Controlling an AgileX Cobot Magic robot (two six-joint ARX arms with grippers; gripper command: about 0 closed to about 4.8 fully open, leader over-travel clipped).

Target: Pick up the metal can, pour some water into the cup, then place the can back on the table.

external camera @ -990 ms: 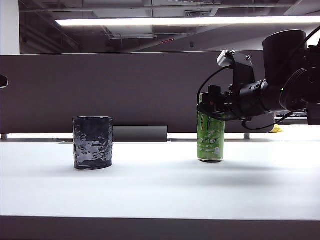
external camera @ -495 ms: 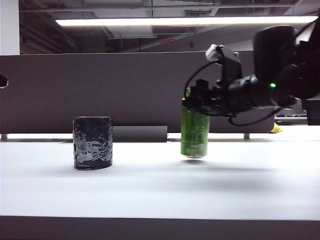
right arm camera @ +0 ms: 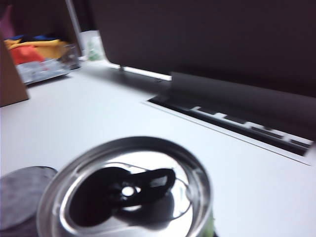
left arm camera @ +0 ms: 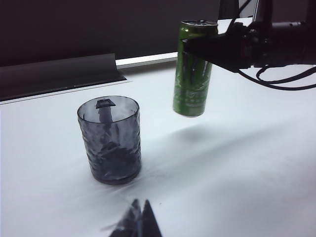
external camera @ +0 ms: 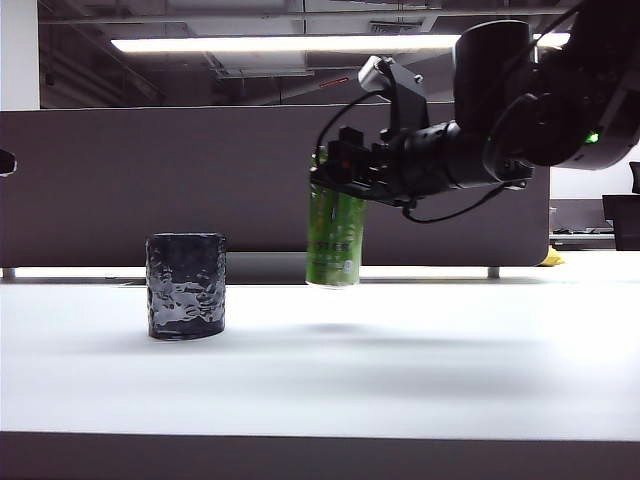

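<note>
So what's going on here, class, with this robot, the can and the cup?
The right gripper is clamped on the top of the green can and holds it upright in the air, clear of the white table. The dark cup stands on the table off to one side, nothing poured yet. The left gripper sits shut near the cup, holding nothing.

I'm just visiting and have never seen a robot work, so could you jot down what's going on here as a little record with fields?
Setting: white table, dark partition panel behind
Green drink can: upright, lifted clear of the table, right of the cup
Cup: dark crinkled tumbler, standing on the table, looks empty
Right gripper: clamped on the can near its top
Left gripper: only its tips show, near the cup, holding nothing
Stage: can picked up, pouring not yet begun
</note>
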